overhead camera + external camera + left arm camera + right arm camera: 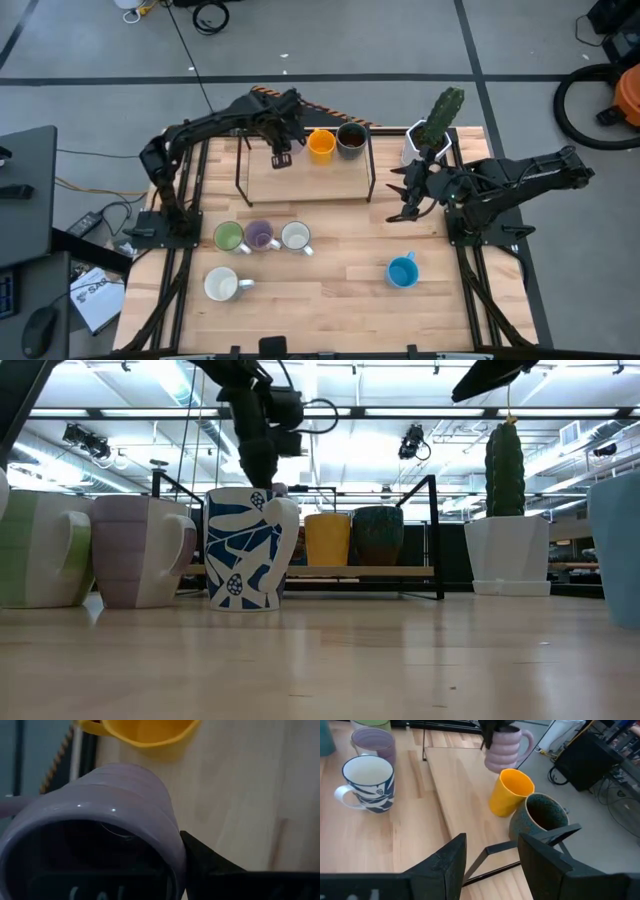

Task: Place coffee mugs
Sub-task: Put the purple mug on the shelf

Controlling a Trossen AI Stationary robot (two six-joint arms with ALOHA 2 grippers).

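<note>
Purple and ribbed, the mug [506, 747] hung in the left gripper [281, 157] above the raised wooden shelf [300, 180], just beside the orange mug [320, 145], with the dark speckled mug [351, 139] next along. In the left wrist view one dark finger [205, 862] pressed the outside of the mug's wall and the other seemed to sit inside the rim (so the jaws were closed on the wall, not the handle). The mug stood upright, mouth up, its axis vertical, and the open shelf space lay directly beneath it on the side away from the orange mug; by my reading, the coming move was a straight lowering, and the risk was nudging the orange neighbour. On the table in front of the shelf stood the green mug [229, 236], the second purple mug [260, 235], a white patterned mug [295, 236], another white mug [221, 284] and the blue mug [401, 271]. The right gripper [408, 192] waited near the cactus pot [420, 143], fingers spread apart and empty.
</note>
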